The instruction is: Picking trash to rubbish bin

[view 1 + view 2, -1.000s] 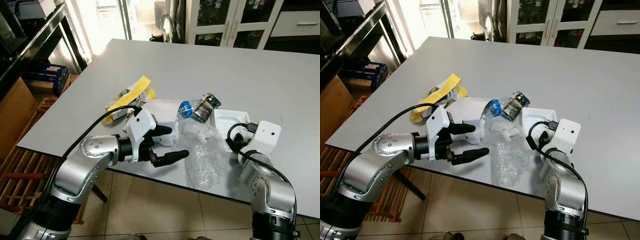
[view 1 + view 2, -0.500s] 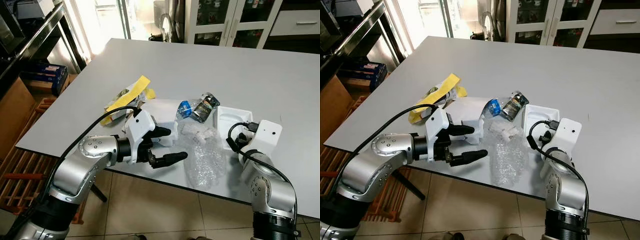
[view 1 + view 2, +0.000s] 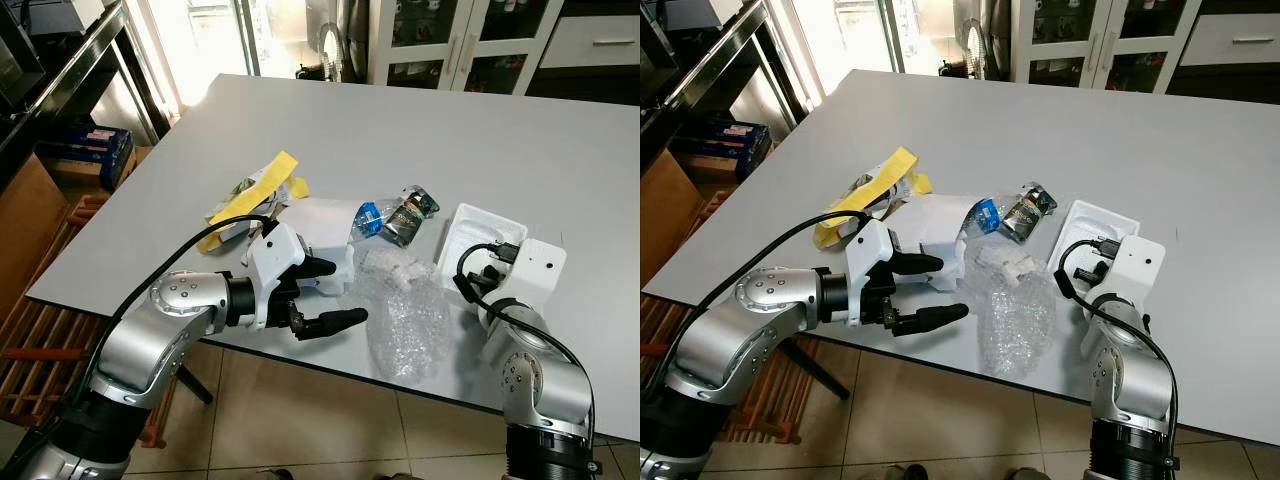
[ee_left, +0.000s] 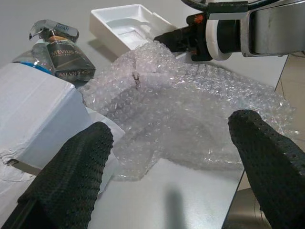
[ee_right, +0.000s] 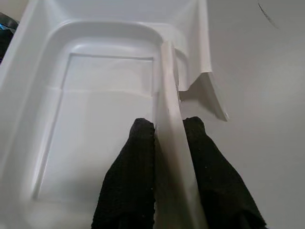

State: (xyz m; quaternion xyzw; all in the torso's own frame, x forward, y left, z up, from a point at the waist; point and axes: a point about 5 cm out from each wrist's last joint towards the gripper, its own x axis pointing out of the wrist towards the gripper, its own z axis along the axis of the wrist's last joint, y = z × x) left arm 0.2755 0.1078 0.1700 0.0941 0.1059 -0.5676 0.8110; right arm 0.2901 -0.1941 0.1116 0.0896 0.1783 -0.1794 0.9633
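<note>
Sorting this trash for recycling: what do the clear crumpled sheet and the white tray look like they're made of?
The clear sheet looks like plastic bubble wrap: see-through, glossy, covered in small air pockets. The white tray, pinched at its wall by the right gripper, looks like thin moulded foam or plastic, matte and smooth with rounded corners; which one is hard to tell.

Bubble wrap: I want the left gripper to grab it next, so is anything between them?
Nothing visible: the open left gripper faces the bubble wrap directly, with bare table between; a white box sits beside one finger.
</note>
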